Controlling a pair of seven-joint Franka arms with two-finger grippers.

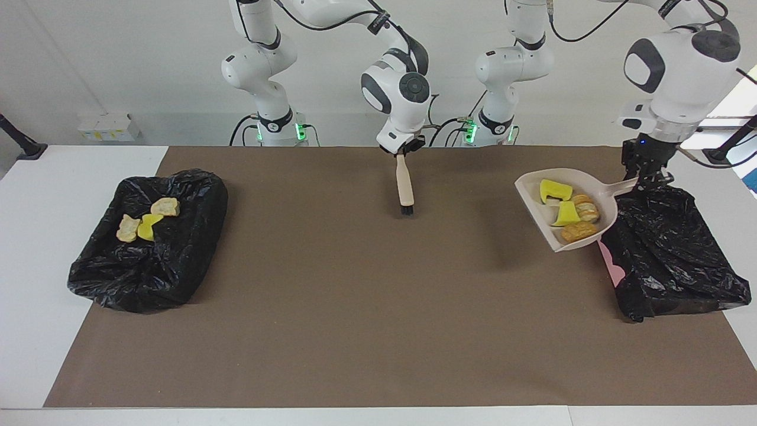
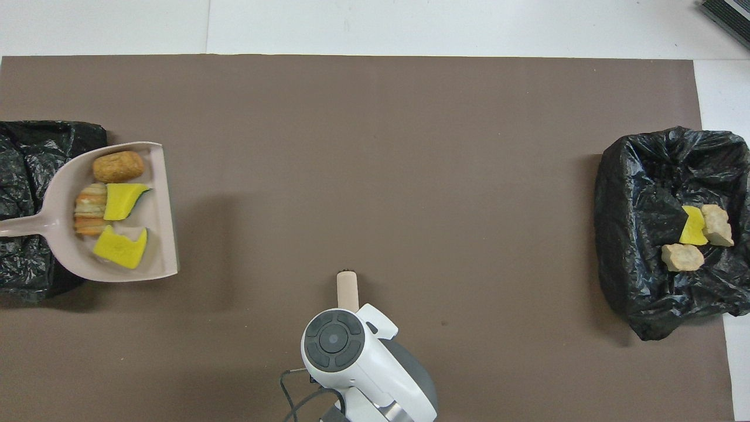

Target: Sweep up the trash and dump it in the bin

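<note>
My left gripper [image 1: 646, 173] is shut on the handle of a beige dustpan [image 1: 535, 188], held in the air next to the black-bagged bin [image 1: 680, 266] at the left arm's end. The pan [image 2: 161, 234] carries trash: two yellow sponge wedges [image 1: 555, 189] [image 2: 120, 247] and two orange-brown bread pieces [image 1: 578, 232] [image 2: 118, 166]. My right gripper [image 1: 402, 151] is shut on a brush [image 1: 405, 186] that hangs bristles down over the mat's middle. In the overhead view only the brush's end [image 2: 347, 287] shows.
A second black-bagged bin [image 1: 177, 260] [image 2: 633, 205] sits at the right arm's end, with three trash pieces [image 1: 164, 206] [image 2: 682, 257] in it. A brown mat [image 1: 355, 307] covers the table. A pink wall [image 1: 606, 254] shows under the bag beside the dustpan.
</note>
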